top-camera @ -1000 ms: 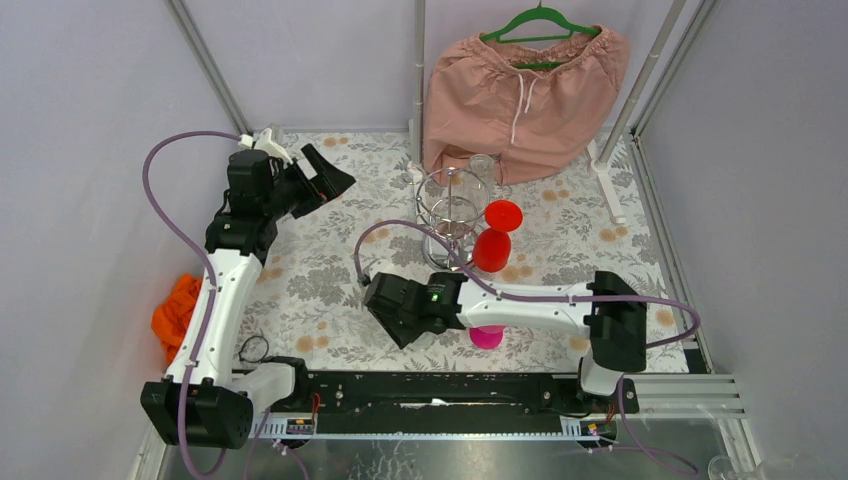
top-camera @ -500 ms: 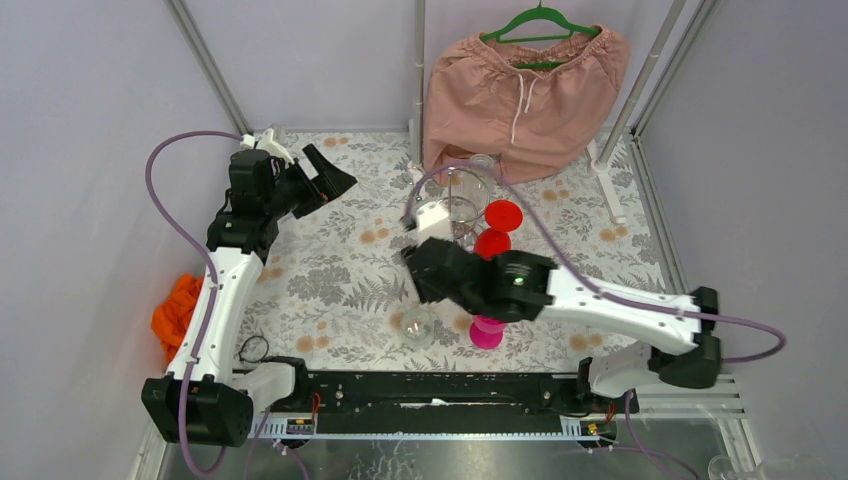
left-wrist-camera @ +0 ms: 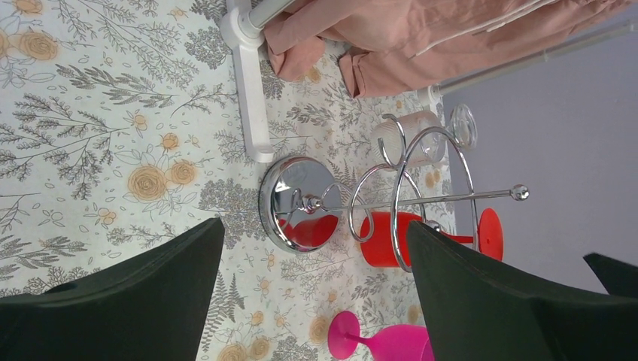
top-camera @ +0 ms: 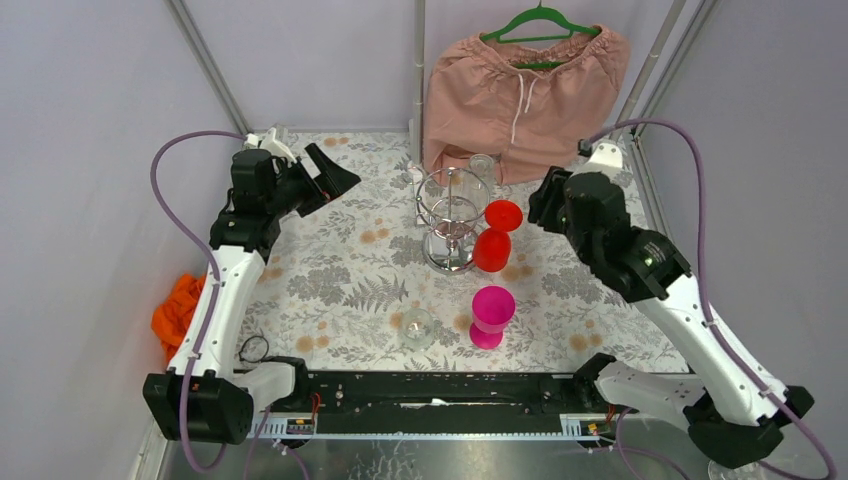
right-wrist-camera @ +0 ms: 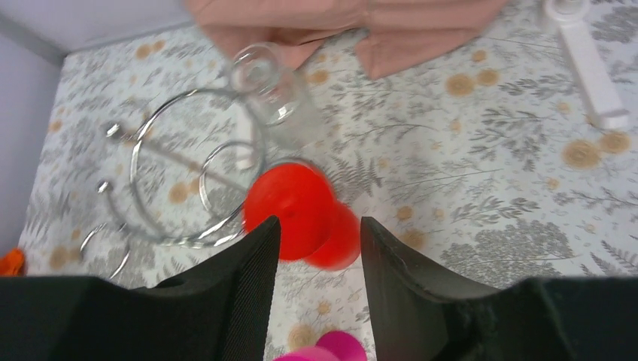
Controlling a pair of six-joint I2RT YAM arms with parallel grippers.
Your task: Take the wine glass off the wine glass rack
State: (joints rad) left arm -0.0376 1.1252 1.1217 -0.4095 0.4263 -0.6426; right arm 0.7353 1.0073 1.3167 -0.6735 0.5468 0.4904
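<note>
Jaws of left gripper [top-camera: 335, 182] and right gripper [top-camera: 543, 203] apart, empty; red wine glass [top-camera: 492, 249] hangs on wine glass rack [top-camera: 450, 212].

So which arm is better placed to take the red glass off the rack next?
Right, probably. The right gripper is open and close to the red glass, which hangs on the right side of the rack. The left gripper, also open, is farther off, with the rack between.
</note>
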